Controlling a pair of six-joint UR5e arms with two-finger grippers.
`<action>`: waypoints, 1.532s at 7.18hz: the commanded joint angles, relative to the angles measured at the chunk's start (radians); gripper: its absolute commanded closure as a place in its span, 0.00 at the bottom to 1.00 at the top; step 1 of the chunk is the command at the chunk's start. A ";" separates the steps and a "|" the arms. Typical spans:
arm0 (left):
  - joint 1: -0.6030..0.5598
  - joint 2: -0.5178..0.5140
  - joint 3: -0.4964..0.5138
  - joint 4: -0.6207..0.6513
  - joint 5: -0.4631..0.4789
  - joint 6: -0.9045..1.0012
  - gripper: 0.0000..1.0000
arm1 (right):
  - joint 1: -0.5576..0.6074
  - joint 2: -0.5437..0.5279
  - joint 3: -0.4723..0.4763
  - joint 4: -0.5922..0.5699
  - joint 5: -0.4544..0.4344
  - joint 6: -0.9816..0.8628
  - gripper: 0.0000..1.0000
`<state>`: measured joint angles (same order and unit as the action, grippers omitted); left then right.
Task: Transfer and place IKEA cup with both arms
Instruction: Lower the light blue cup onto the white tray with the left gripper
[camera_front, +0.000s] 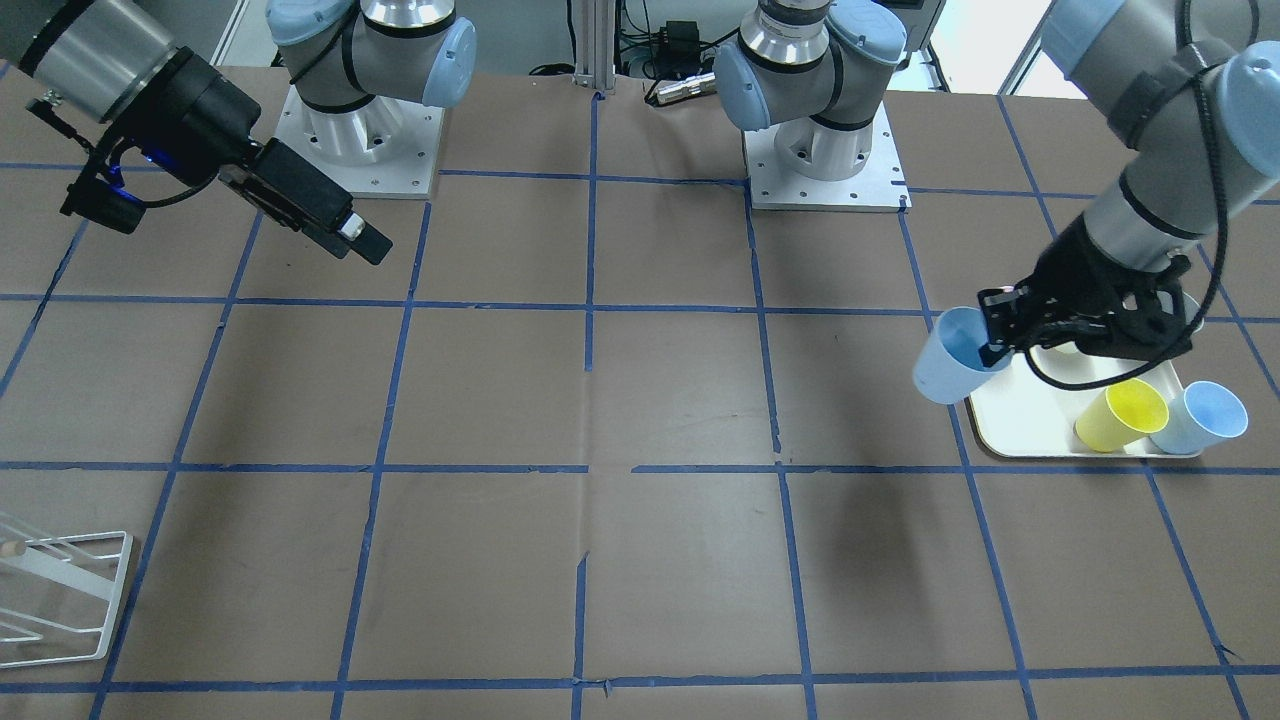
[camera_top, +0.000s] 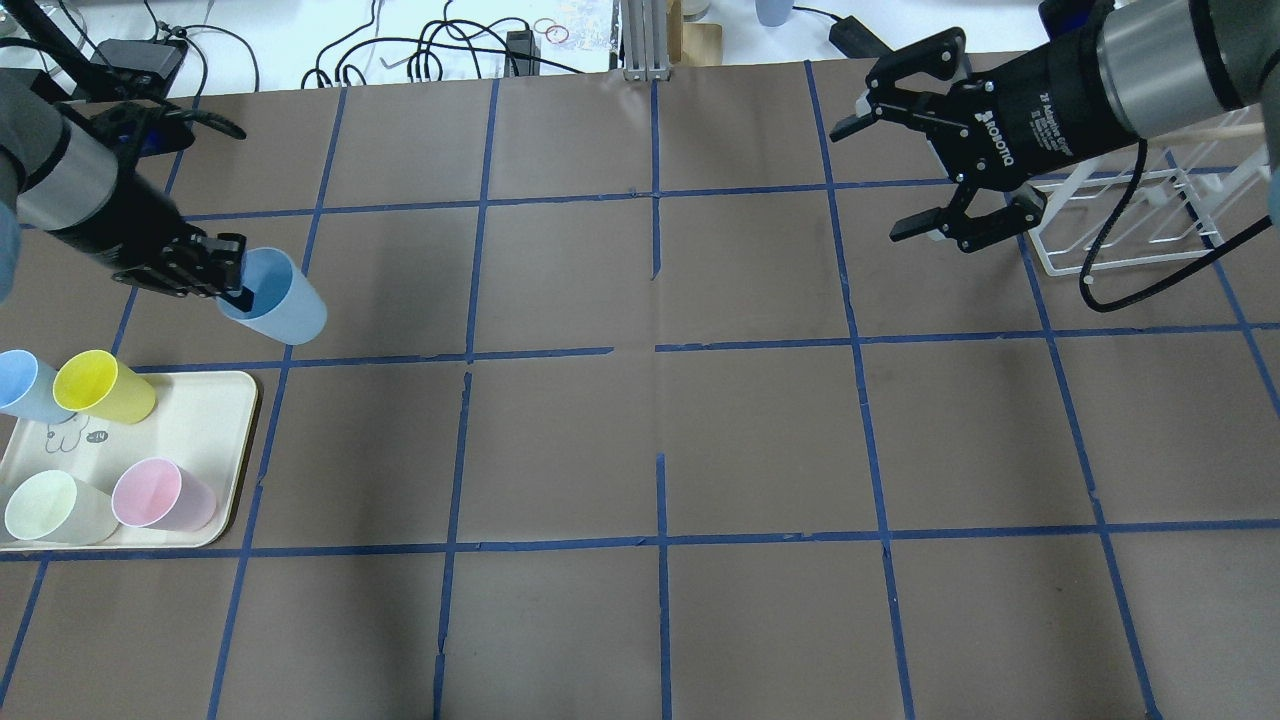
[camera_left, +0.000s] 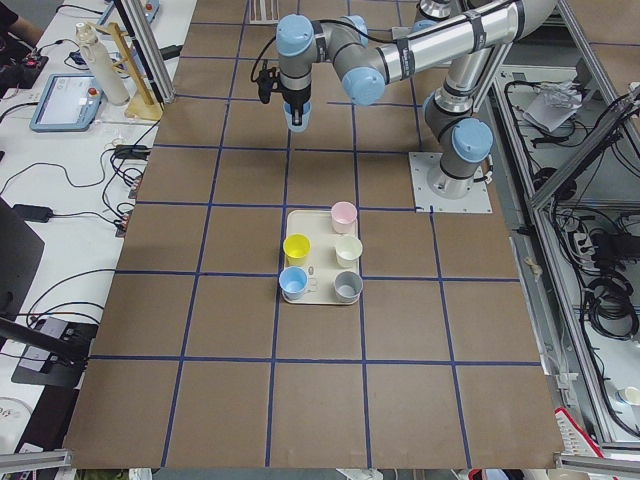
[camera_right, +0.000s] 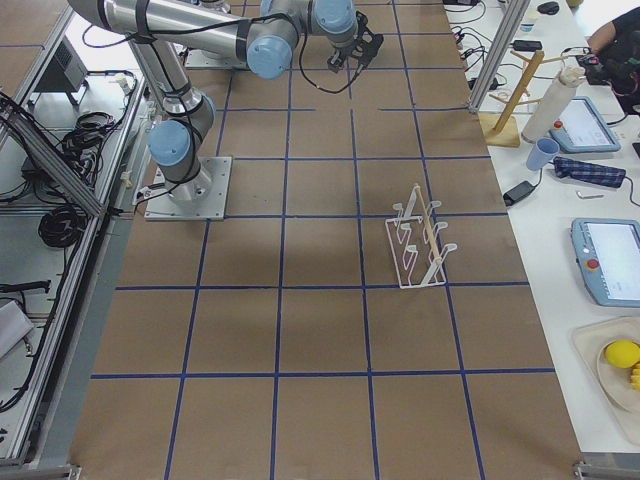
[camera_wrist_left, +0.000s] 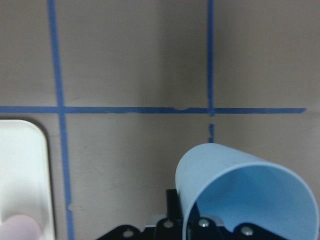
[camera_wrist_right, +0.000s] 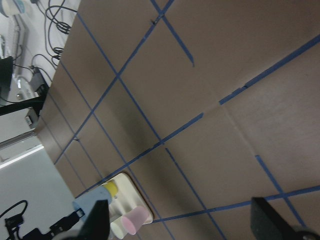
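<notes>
2 fingers (camera_top: 225, 275) of your left gripper (camera_top: 235, 290) clamp the rim of the IKEA cup (camera_top: 283, 305). They hold it tilted and lifted off the desk (camera_top: 660, 430), in the upper left of the overhead frame, just beyond the tray (camera_top: 215, 400). At upper right, your right gripper (camera_top: 870, 180) has its fingers (camera_top: 925, 222) spread wide, holding nothing, near the white rack (camera_top: 1130, 255).

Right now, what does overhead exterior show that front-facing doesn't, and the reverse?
Overhead only: the pink cup on the tray. Front-facing only: both arm bases. Both: the left gripper shut on the rim of the IKEA cup, held off the tray, with the yellow cup and second blue cup standing on it.
</notes>
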<state>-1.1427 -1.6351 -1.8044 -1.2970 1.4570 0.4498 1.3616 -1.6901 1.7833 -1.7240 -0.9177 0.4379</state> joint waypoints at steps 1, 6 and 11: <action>0.135 -0.104 -0.035 0.111 0.020 0.231 1.00 | 0.098 -0.008 -0.022 0.001 -0.397 -0.042 0.00; 0.241 -0.269 -0.033 0.226 0.023 0.403 1.00 | 0.148 -0.065 -0.021 0.125 -0.652 -0.372 0.00; 0.241 -0.269 -0.044 0.212 0.022 0.400 1.00 | 0.200 -0.023 -0.028 0.127 -0.650 -0.372 0.00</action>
<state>-0.9021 -1.9009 -1.8472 -1.0848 1.4810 0.8503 1.5613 -1.7154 1.7559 -1.5979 -1.5691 0.0662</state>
